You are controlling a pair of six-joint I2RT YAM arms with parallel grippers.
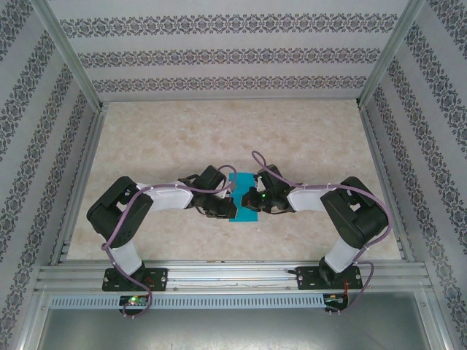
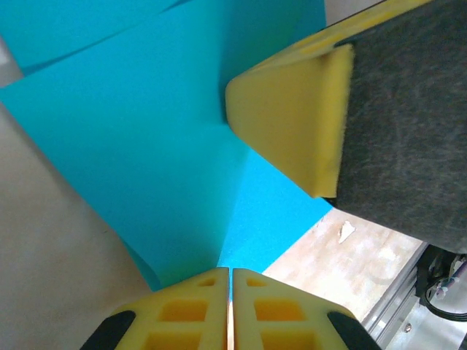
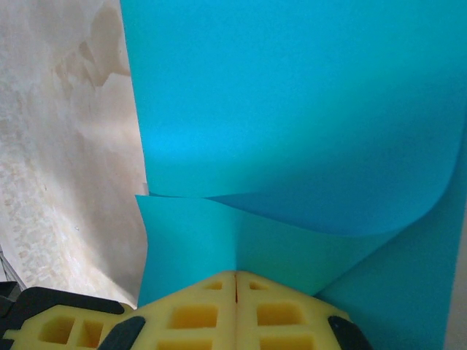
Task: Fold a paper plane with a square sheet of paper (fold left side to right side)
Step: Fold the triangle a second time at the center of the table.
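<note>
The square sheet of paper (image 1: 244,214) is teal-blue and lies at the table's middle, between both grippers. In the left wrist view the paper (image 2: 146,131) rises in a ridge straight out of my left gripper (image 2: 230,271), whose yellow jaws are almost shut on it. My right gripper (image 3: 236,274) is shut on the paper (image 3: 292,95), where one layer curls over another. A yellow finger (image 2: 292,124) of the right gripper stands close above the sheet. From above, the left gripper (image 1: 225,206) and right gripper (image 1: 255,198) meet over the sheet. It is a bent sheet, not a dart shape.
The beige marbled table top (image 1: 219,138) stretches free behind and beside the paper. Patterned walls (image 1: 44,146) close in left, right and back. A metal rail (image 1: 233,275) runs along the near edge. A small white scrap (image 2: 346,232) lies on the table by the sheet.
</note>
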